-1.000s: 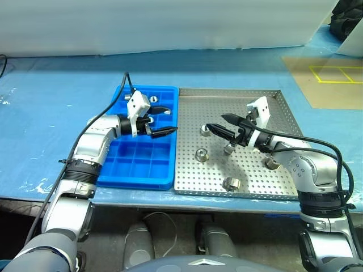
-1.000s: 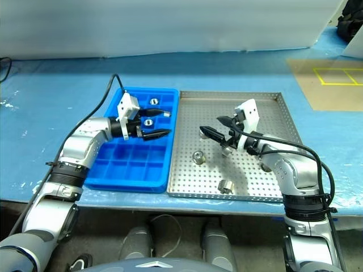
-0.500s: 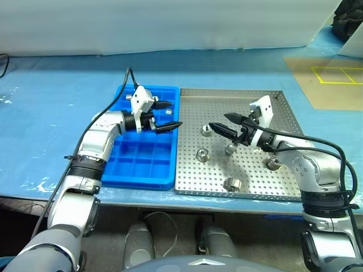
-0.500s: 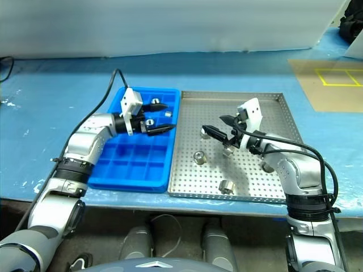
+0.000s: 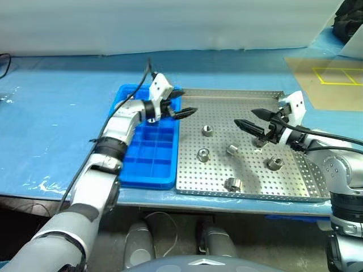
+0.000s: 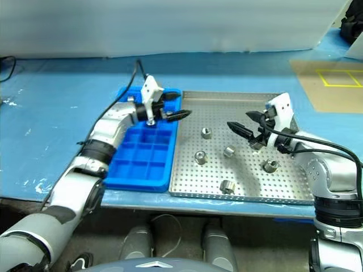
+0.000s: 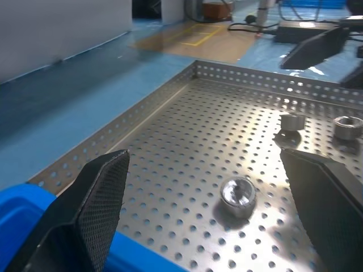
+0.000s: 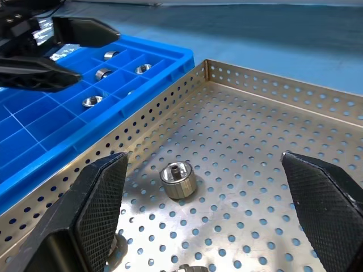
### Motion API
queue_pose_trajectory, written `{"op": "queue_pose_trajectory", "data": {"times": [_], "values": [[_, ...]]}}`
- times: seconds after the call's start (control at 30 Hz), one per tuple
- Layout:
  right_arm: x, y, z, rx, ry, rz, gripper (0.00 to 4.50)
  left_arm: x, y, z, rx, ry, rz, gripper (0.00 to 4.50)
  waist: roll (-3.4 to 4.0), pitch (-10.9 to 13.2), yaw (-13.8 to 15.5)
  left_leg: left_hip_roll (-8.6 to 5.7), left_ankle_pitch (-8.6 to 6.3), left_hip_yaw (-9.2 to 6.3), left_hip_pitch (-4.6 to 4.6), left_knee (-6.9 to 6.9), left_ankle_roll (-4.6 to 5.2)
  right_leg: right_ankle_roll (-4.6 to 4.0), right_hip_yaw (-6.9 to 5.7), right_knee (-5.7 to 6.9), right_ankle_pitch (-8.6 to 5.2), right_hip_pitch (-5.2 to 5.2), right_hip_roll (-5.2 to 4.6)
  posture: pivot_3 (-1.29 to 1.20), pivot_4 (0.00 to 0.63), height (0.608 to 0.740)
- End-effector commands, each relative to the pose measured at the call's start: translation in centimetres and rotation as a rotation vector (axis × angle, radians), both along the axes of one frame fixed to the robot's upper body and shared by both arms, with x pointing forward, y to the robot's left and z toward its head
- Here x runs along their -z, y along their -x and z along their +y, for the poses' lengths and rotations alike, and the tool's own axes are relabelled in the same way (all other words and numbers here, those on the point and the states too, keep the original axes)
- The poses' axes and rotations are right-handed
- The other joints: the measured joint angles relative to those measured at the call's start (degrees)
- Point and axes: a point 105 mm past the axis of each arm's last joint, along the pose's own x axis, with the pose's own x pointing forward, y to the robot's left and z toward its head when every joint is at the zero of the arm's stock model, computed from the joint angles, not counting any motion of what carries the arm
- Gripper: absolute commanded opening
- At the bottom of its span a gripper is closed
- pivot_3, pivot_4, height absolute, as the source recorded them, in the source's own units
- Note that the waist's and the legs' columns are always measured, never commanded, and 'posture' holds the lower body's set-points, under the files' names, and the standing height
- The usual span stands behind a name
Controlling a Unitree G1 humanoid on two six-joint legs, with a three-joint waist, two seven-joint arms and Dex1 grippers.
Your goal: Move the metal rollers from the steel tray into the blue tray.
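The right wrist view looks into the blue tray [image 8: 68,122], where four metal rollers [image 8: 92,101] sit in far compartments; the head views show about five more loose on the steel tray [image 5: 249,170]. They are short, shiny cylinders with hollow centres. The left end effector [image 5: 180,107] hangs spread wide over the seam between the trays; the right end effector [image 5: 253,120], equally wide and empty, hovers above the steel tray. The left arm hides part of the blue tray.

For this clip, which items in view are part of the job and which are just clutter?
Job items: metal rollers on the steel tray; rollers already in the blue tray; left gripper, open; right gripper, open.

Lying about: brown mat with yellow tape; blue table cover.
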Motion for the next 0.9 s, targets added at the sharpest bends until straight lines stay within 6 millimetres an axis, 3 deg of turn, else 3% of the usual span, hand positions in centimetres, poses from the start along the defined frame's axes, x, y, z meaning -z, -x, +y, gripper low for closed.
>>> {"op": "queue_pose_trajectory", "data": {"times": [0.03,0.17,0.23,0.33,0.47,0.9], "values": [[-2.1,0.4,-1.0,0.027,0.005,-0.076,4.45,0.2,-1.1,-2.3,-0.026,-0.16,-0.082,4.5,0.0,0.0,-0.1,0.0,0.0,0.0,0.0,0.01,0.01,0.01,0.0,-0.01,0.0,0.01,0.0,-0.34,0.15,0.74],[-2.2,1.1,-0.2,0.017,-0.004,-0.086,4.45,-0.2,-0.9,-5.6,0.026,-0.224,-0.121,4.5,0.0,0.0,-0.6,0.0,-0.01,-0.01,0.02,0.0,0.06,0.05,0.06,-0.05,0.03,0.01,0.03,-0.4,0.15,0.74],[-2.1,1.6,0.6,0.0,-0.01,-0.088,4.45,0.6,-0.9,-6.3,0.039,-0.294,-0.119,4.5,-0.01,0.0,-1.1,-0.01,0.0,-0.02,0.0,-0.02,0.09,0.06,0.05,-0.08,0.03,0.02,0.03,-0.43,0.15,0.74],[-1.9,2.5,1.7,-0.017,-0.023,-0.091,4.45,3.2,-0.9,-5.8,0.043,-0.452,-0.082,4.5,-0.01,0.0,-2.0,-0.04,0.0,-0.02,0.02,-0.01,0.17,0.09,0.1,-0.09,0.05,0.02,0.03,-0.47,0.15,0.74],[-1.4,3.2,1.7,0.018,-0.04,-0.084,4.45,4.3,-0.9,-5.3,0.06,-0.573,-0.111,4.5,-0.02,0.0,-2.8,-0.06,0.05,-0.02,0.1,0.03,0.28,0.13,0.09,-0.14,0.06,0.14,0.01,-0.5,0.15,0.74],[-0.4,4.3,1.6,0.09,-0.065,-0.069,4.45,6.7,-0.5,-5.6,0.024,-0.602,-0.045,4.5,-0.01,0.0,-3.4,-0.2,-0.32,-0.02,-0.12,0.43,0.7,0.23,0.09,-0.33,0.12,0.19,-0.19,-0.56,0.15,0.74]]}}
